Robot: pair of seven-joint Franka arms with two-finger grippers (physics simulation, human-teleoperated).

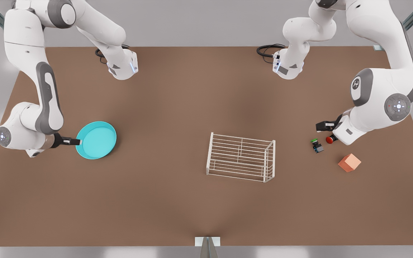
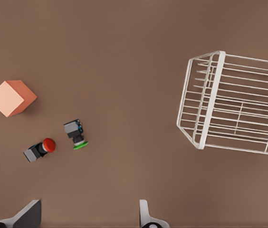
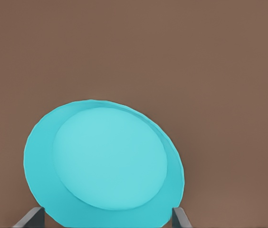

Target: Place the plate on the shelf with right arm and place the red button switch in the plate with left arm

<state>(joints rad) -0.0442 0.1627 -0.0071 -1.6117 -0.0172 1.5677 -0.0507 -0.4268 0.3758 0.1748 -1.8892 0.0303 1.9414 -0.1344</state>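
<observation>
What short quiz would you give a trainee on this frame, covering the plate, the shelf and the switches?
1. True or false: the plate lies on the shelf.
2. Which lies nearest the red button switch? A) green-capped switch B) orange cube C) shelf
3. Fill in: the open left gripper is beside the red button switch; the open right gripper is at the plate's ____.
Key: 1 false; 2 A; 3 rim.

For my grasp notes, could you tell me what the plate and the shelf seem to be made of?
The plate looks like smooth matte plastic or glazed ceramic: even turquoise, no pattern, soft sheen. The shelf looks like white-coated metal wire, judging by its thin parallel bars.
</observation>
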